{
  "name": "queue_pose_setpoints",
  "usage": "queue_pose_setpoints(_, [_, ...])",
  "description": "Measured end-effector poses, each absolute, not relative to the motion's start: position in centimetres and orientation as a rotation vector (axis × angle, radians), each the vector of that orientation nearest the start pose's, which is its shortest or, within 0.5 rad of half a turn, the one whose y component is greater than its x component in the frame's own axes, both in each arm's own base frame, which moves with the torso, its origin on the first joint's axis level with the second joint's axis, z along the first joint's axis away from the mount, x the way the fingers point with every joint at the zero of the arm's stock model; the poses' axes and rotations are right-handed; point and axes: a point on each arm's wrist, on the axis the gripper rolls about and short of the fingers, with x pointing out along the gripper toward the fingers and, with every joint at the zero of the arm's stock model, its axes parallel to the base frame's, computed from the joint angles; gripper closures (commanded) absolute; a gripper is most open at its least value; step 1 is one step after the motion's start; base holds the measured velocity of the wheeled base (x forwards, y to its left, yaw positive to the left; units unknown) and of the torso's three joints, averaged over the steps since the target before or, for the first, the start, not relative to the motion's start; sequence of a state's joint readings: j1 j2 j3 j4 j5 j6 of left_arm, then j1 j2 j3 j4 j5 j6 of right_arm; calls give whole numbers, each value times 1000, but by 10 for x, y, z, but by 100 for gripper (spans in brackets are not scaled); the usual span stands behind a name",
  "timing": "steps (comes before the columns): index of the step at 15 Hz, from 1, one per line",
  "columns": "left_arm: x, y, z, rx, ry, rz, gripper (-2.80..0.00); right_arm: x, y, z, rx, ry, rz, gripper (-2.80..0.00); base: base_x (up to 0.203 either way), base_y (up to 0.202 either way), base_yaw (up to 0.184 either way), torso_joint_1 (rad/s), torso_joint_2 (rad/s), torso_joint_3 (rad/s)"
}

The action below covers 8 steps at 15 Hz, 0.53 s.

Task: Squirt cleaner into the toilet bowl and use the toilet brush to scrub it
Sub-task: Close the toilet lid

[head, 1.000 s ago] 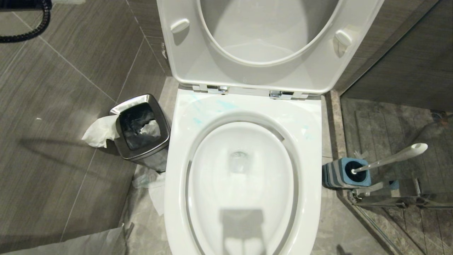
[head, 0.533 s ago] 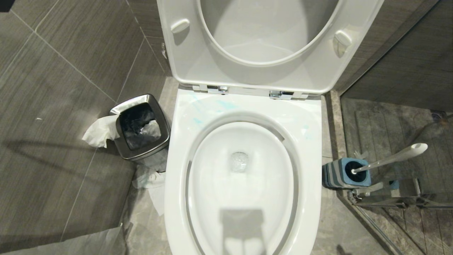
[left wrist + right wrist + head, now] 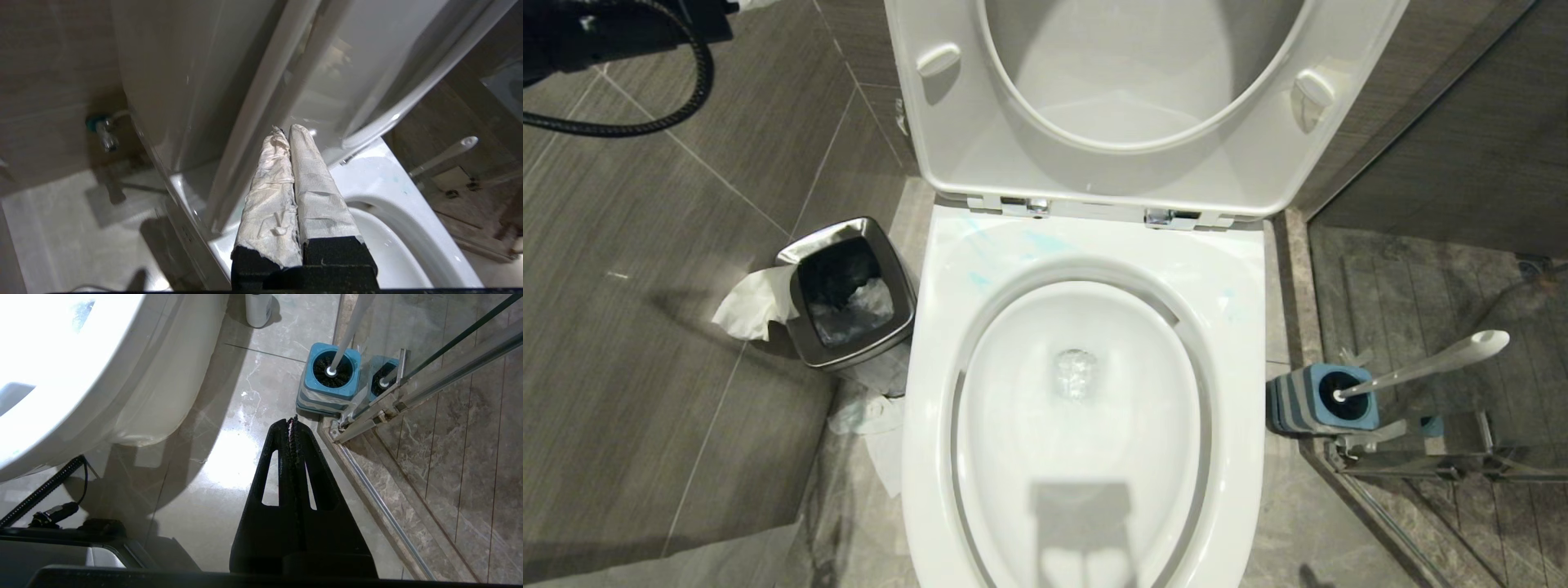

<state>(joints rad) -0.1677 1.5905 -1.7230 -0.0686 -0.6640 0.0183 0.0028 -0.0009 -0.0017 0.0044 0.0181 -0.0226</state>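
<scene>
The white toilet bowl (image 3: 1086,523) fills the middle of the head view, its seat and lid (image 3: 1143,171) raised. Thin turquoise smears of cleaner (image 3: 1045,241) mark the back of the rim. The toilet brush (image 3: 1421,366) stands tilted in its blue-topped holder (image 3: 1319,400) on the floor to the right of the bowl. My left gripper (image 3: 286,130), its fingers wrapped in white paper, is shut and empty, up beside the raised seat; its arm (image 3: 613,33) shows at the top left. My right gripper (image 3: 293,420) is shut and empty above the floor, short of the holder (image 3: 331,375).
A steel waste bin (image 3: 805,331) with tissue hanging over its edge stands left of the bowl, with more paper on the floor beside it. A glass shower door frame (image 3: 384,404) runs right behind the brush holder. A white bottle (image 3: 258,308) stands on the floor by the bowl's base.
My left arm and its cable have swung back into the top left corner of the head view, after nearly leaving it half a second ago. The toilet, brush and bin have not moved.
</scene>
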Motion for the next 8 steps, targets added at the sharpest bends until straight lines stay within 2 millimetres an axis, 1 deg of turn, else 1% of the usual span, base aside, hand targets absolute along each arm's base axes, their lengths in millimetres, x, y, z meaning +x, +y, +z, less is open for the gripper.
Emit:
queue_pose_setpoints(2, [276, -60, 414, 82, -268, -825, 0, -23, 0, 75, -23, 2, 20, 0, 0, 0, 0, 0, 0, 0])
queue_pose_setpoints(4, [289, -62, 412, 91, -309, -827, 0, -23, 0, 75, -22, 2, 21, 0, 0, 0, 0, 0, 0, 0])
queue_pose_setpoints(8, [303, -65, 412, 100, -376, -823, 0, -23, 0, 75, -22, 2, 21, 0, 0, 0, 0, 0, 0, 0])
